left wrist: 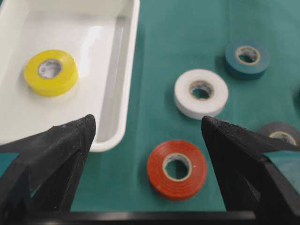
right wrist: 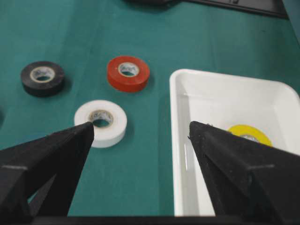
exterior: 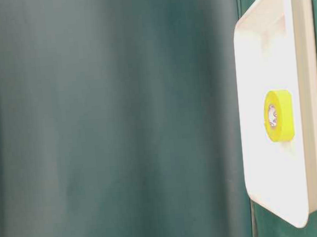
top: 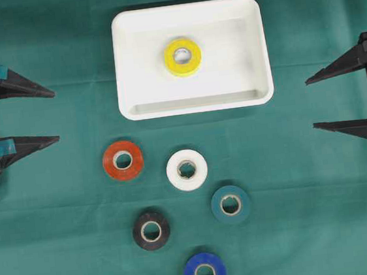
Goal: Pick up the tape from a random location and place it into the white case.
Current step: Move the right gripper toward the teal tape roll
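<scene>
A yellow tape roll (top: 182, 57) is lying flat inside the white case (top: 130, 64). Five more rolls are sitting on the green tabletop (top: 63, 242). The left tool (top: 49, 117) and right tool (top: 315, 102) are both waiting wide open, empty; placement is probably done.

The left pincer (top: 53, 116) sits at the left edge, jaws spread wide and empty. The right pincer (top: 311, 103) mirrors it at the right edge, also wide and empty.
</scene>
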Robot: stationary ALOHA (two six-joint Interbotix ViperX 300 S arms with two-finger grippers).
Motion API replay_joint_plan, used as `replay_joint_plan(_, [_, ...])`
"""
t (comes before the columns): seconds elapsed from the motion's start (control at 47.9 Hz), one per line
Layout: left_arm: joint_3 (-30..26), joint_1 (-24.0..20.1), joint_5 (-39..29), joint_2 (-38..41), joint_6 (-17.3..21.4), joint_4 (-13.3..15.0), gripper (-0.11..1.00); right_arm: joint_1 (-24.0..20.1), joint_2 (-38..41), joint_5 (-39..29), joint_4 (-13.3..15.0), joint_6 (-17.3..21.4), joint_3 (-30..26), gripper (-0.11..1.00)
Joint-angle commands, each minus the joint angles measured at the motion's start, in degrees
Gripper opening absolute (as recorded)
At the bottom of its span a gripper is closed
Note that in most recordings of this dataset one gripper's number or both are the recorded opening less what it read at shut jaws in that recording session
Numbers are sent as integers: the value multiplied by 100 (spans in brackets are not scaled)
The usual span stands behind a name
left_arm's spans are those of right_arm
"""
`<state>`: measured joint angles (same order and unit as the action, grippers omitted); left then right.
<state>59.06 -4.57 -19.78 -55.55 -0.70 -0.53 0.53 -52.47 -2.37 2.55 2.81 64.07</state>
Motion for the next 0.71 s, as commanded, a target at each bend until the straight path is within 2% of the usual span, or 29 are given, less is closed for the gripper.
replay_joint_plan(0.0, [-79, 18, 44, 18, 0, 9, 98, 9, 26, 26, -62, 18, -105, 91])
replay_joint_plan(0.209, [-79, 18, 44, 18, 0, 9, 98, -202, 26, 0, -97, 18, -105, 91])
replay_joint_plan(0.689, [-70, 18, 53, 18, -9, 26, 98, -1345, 53, -290, -123, 26, -105, 91])
